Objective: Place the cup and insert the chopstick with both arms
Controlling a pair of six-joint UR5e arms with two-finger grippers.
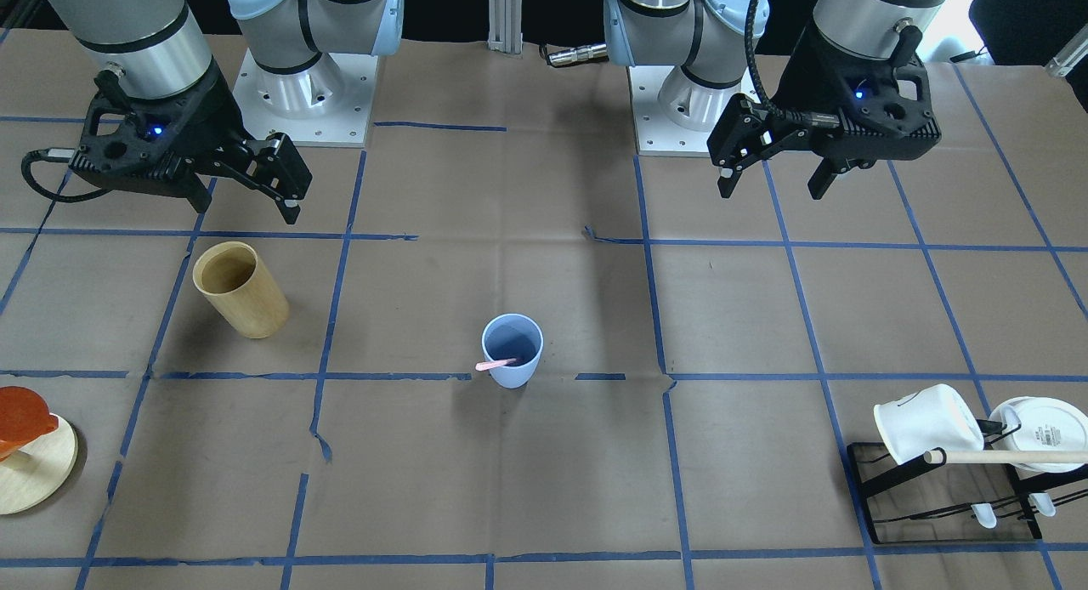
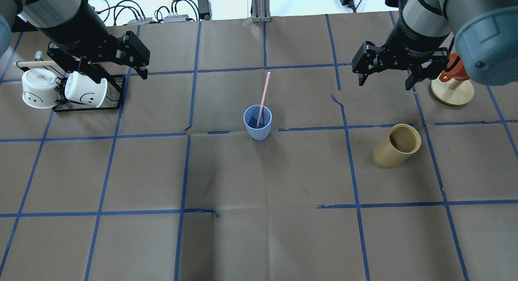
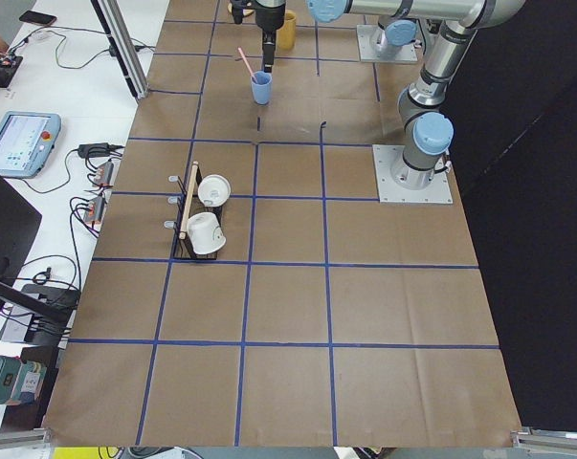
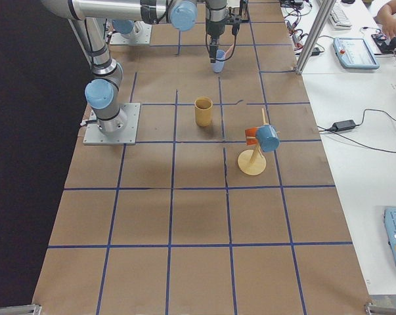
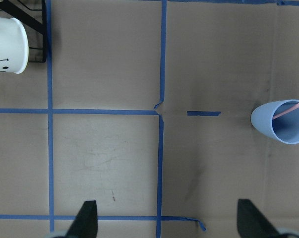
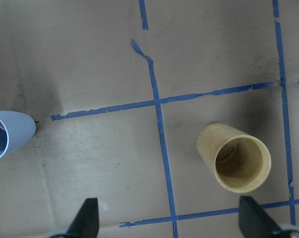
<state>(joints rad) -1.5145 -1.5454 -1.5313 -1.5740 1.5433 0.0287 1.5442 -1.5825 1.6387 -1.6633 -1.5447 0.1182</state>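
Note:
The light-blue cup (image 1: 512, 352) stands upright near the table's middle; it also shows in the overhead view (image 2: 257, 123) and at the edge of both wrist views (image 5: 280, 121) (image 6: 10, 134). One pale-pink chopstick (image 2: 265, 90) (image 1: 497, 365) stands in it, leaning over the rim away from the robot. My left gripper (image 2: 119, 76) (image 1: 773, 189) is open and empty, raised far to the cup's left over bare table. My right gripper (image 2: 384, 82) (image 1: 248, 207) is open and empty, raised far to the cup's right. Each wrist view shows spread fingertips (image 5: 87, 218) (image 6: 87, 218) with nothing between them.
A tan wooden cup (image 2: 396, 146) (image 6: 233, 157) stands right of the blue cup. A black rack (image 2: 113, 105) holds two white mugs and a wooden rod at the far left. A round wooden stand (image 2: 452, 90) with an orange piece is at the far right.

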